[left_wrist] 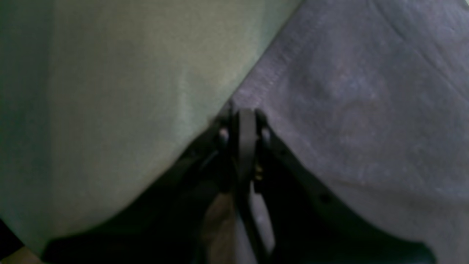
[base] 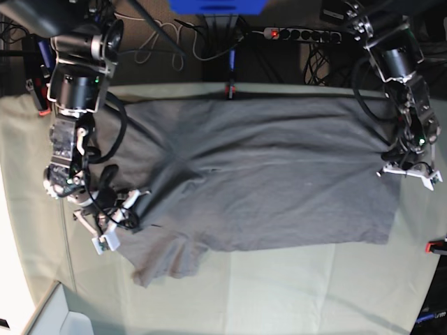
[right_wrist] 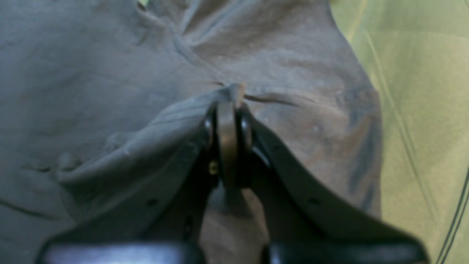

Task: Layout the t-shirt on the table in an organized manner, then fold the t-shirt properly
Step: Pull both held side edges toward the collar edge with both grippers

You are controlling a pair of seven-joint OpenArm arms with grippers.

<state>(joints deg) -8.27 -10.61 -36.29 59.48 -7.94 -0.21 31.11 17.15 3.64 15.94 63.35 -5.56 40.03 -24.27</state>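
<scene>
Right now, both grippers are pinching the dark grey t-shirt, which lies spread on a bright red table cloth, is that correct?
Not quite: the cloth on the table is pale grey-green, not red, as the base view shows. The rest holds: the left gripper and the right gripper are each shut on the t-shirt, which lies spread on it.

The soft, wrinkled cotton t-shirt (base: 265, 181) is showing plain dark grey, no print; the creased cloth-covered table (base: 279, 293) is looking pale grey-green, with small red edge clamps (base: 437, 246).
</scene>
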